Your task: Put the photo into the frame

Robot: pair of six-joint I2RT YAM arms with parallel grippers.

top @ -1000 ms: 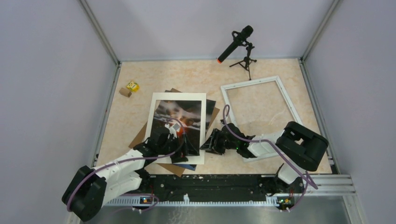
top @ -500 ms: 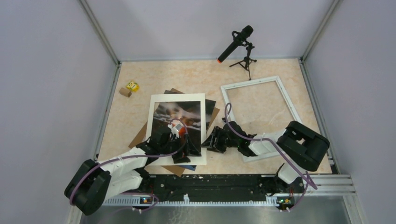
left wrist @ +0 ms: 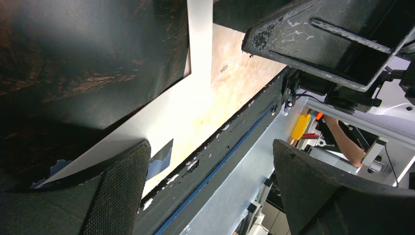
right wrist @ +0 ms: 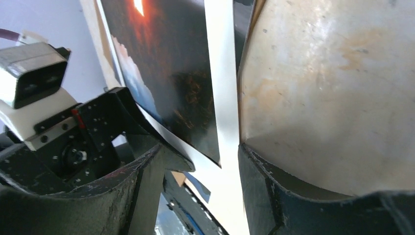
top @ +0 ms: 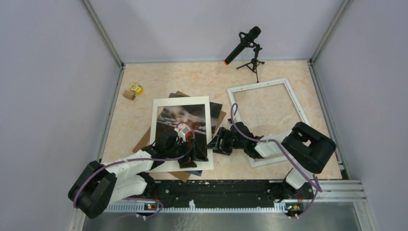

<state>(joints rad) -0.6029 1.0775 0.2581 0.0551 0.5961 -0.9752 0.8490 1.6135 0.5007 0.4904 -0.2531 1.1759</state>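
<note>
Right tool astride mat edge; frame beside

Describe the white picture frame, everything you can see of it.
The frame is a large rectangle of thin white moulding, possibly painted wood or plastic. It is empty: the beige table shows through its opening. It lies flat on the table's right half, turned slightly off square, to the right of the photo. The right arm crosses over its left rail and hides part of it; whether they touch cannot be told. A microphone stand stands just beyond its far rail.
</note>
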